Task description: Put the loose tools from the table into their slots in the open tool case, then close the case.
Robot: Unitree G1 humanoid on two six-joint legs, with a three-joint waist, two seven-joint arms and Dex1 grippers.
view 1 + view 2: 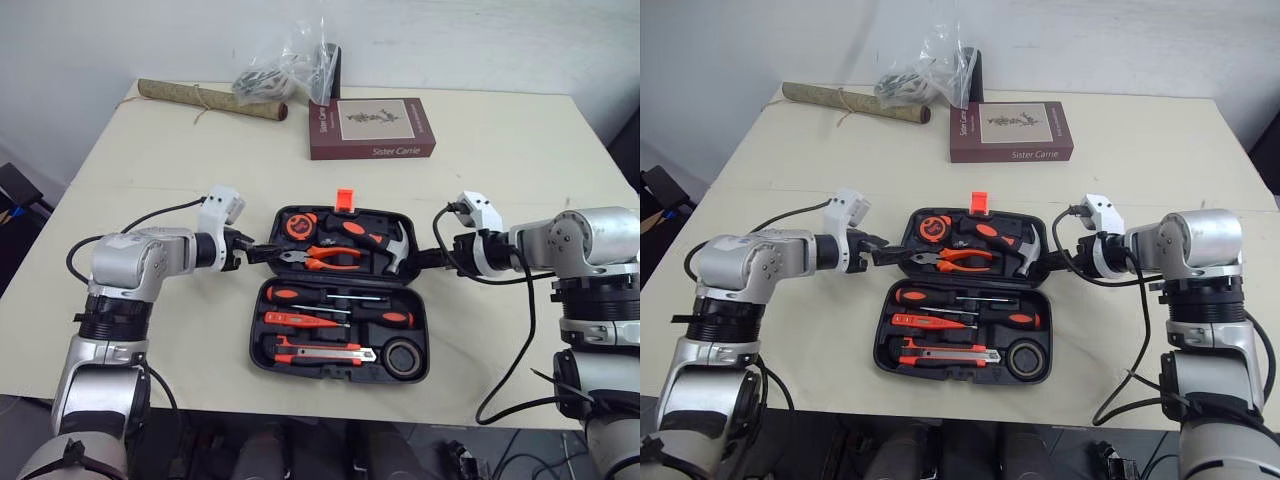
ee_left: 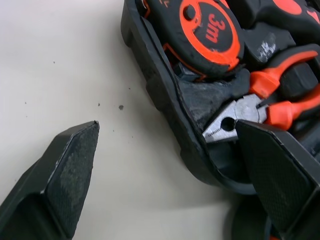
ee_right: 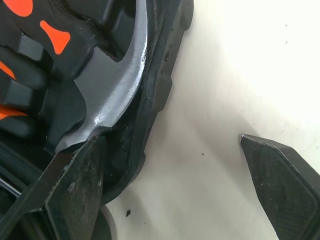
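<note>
We are working over the table (image 1: 500, 150), where the tool case (image 2: 165, 100) is lying open between our grippers, seemingly with every slot filled. The left gripper (image 1: 262, 252) is spreading across one side rim of the far half, the right gripper (image 1: 425, 258) across the other. With the hammer (image 3: 115, 85) and pliers (image 2: 235, 120) sitting just inside our fingers, we are risking an uneven lift that spills them and jams the closing case.
</note>
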